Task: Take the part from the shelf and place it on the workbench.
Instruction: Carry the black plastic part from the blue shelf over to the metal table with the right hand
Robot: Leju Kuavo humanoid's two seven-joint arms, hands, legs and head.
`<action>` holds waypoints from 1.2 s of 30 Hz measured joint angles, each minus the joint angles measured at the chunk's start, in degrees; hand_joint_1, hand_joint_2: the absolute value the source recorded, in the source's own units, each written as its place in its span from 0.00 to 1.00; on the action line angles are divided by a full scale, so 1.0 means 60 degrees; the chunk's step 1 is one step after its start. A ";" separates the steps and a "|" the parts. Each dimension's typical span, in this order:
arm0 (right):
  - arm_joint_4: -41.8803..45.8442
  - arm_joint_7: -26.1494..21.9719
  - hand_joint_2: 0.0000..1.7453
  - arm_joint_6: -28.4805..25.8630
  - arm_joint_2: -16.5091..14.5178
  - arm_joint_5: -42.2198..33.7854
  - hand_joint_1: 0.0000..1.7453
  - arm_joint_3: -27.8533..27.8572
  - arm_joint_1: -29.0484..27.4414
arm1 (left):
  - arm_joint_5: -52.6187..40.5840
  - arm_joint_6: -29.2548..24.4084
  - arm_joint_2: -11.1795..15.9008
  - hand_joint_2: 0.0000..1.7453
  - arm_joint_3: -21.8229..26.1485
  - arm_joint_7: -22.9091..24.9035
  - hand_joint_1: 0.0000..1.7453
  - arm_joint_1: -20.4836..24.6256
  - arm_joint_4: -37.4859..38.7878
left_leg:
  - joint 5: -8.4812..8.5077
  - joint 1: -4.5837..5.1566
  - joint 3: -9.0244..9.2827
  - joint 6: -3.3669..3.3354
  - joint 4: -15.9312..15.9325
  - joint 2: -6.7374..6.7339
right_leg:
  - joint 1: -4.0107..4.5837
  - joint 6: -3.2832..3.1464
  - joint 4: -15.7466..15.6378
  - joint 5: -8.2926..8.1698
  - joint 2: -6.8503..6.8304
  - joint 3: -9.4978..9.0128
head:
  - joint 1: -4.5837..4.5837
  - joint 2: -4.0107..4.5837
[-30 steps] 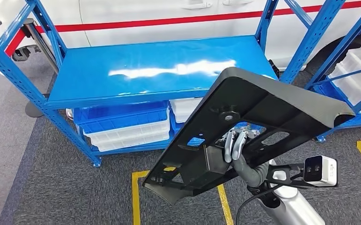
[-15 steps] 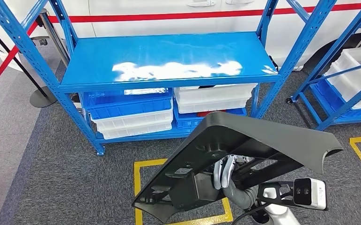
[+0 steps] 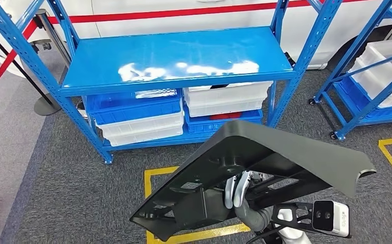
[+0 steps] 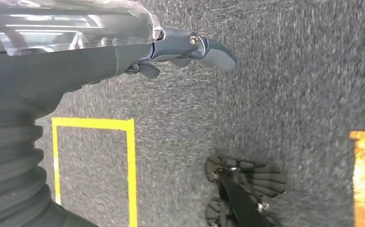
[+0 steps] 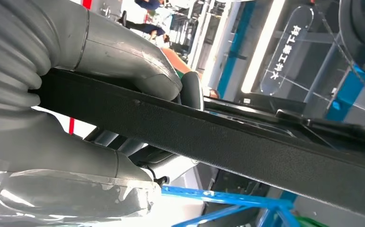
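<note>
Item: black plastic panel part, held in my right hand, fingers closed over its ribbed underside, thumb and fingers clamped across its edge in the right wrist view. The part is tilted, one long edge high toward the blue shelf rack, the lower corner over the yellow floor marking.

Left hand: holds nothing, fingers loosely apart, hanging over grey carpet.

Room: open carpet lies between the part's upper edge and the rack's front posts. The rack's top shelf is bare and glossy; blue and white bins sit stacked on its lower level. A second blue rack stands to my right, well apart.

Writing: a clear sign shows characters in the right wrist view, too small for me to read reliably.
</note>
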State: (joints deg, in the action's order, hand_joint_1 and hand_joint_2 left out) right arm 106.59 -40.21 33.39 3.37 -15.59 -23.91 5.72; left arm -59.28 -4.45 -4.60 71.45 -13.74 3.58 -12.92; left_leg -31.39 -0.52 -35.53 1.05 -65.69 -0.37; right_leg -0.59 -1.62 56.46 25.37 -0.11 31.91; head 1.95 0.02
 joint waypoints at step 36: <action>0.0007 0.0002 1.00 -0.1056 0.0526 -0.0281 0.99 0.0060 0.1116 | -0.0436 0.0067 0.0274 1.00 0.0033 0.0657 0.00 0.0159 0.0000 | 0.0182 -0.0037 0.0032 0.0015 -0.0339 0.0090 | 0.0055 -0.0023 0.0122 -0.0145 0.0624 0.0217 | -0.0004 0.0000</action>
State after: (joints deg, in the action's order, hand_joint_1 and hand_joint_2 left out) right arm 106.63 -40.19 27.06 6.52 -17.27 -23.55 12.41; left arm -61.89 -4.05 -2.95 71.65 -9.80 4.54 -12.92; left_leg -30.30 -0.74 -35.34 1.14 -67.72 0.17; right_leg -0.26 -1.75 57.20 24.50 3.63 33.21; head 1.92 0.02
